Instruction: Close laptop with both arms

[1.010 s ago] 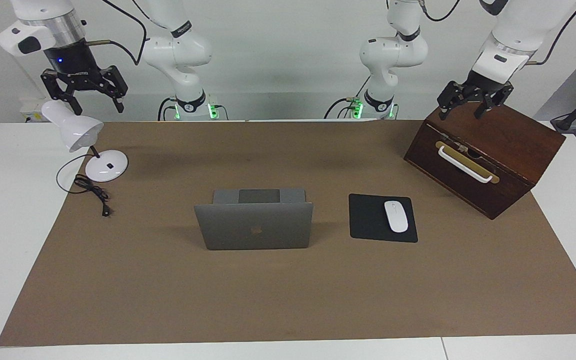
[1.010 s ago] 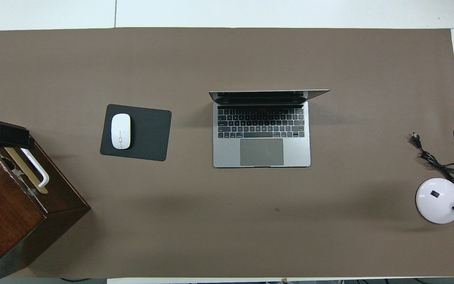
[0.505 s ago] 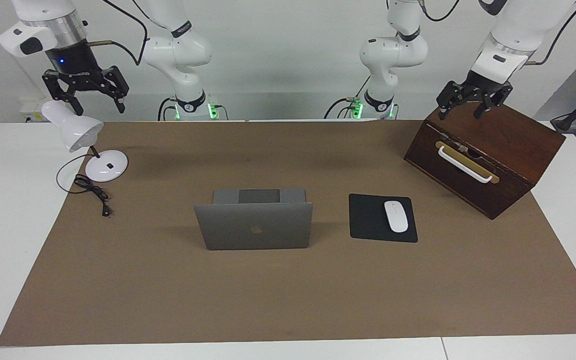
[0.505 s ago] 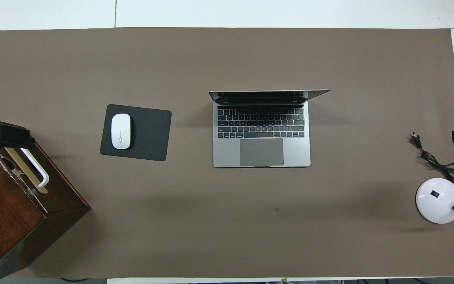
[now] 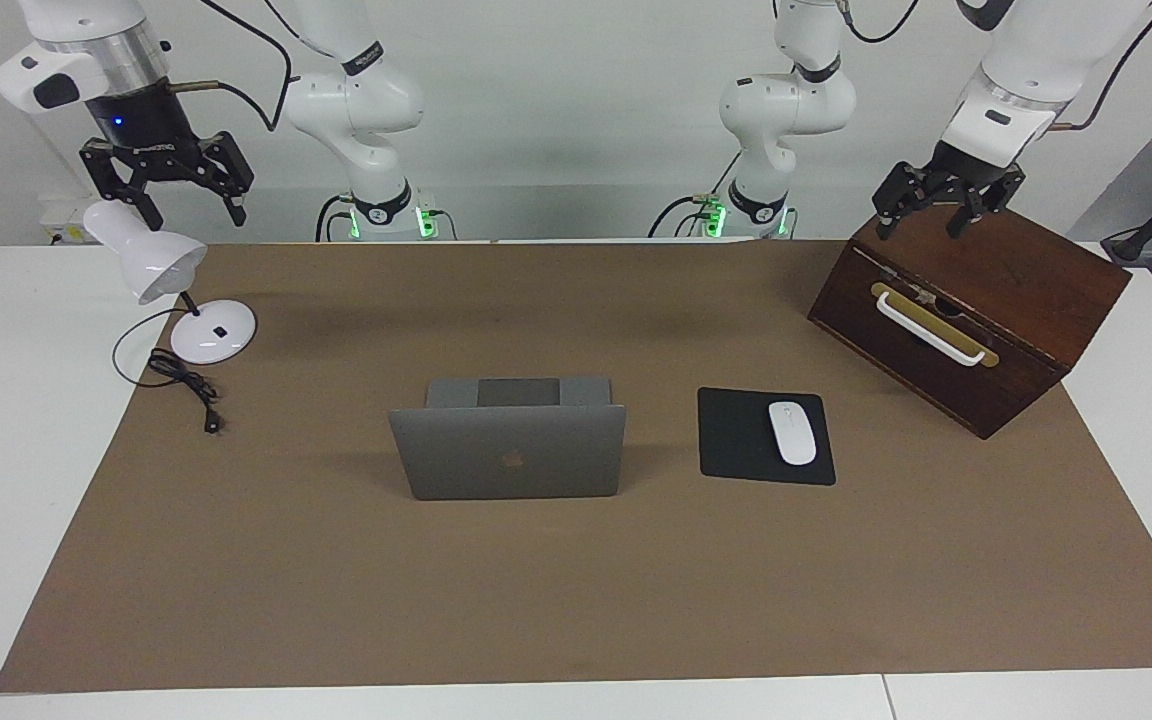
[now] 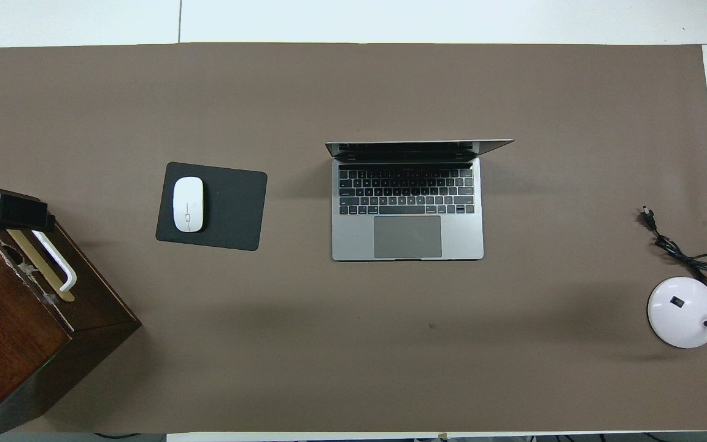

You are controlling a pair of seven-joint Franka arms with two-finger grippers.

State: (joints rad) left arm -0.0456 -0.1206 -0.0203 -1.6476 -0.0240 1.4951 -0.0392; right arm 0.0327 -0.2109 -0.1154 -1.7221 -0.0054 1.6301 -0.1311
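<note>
Brown mat (image 5: 576, 600) unchanged; laptop (image 5: 511, 450) still open; left end effector (image 5: 948, 208), right end effector (image 5: 168, 190) spread, barely shifted.

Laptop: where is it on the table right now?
The slim silver-grey metal laptop stands open mid-mat, beside the black mouse pad, which lies toward the left arm's end.

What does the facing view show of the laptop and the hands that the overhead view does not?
Only the facing view shows the laptop lid's logo, and both open hands: the left hand over the wooden box, the right hand over the lamp. Only the overhead view shows the keyboard and trackpad. Both show the laptop open, untouched, beside the mouse pad.
</note>
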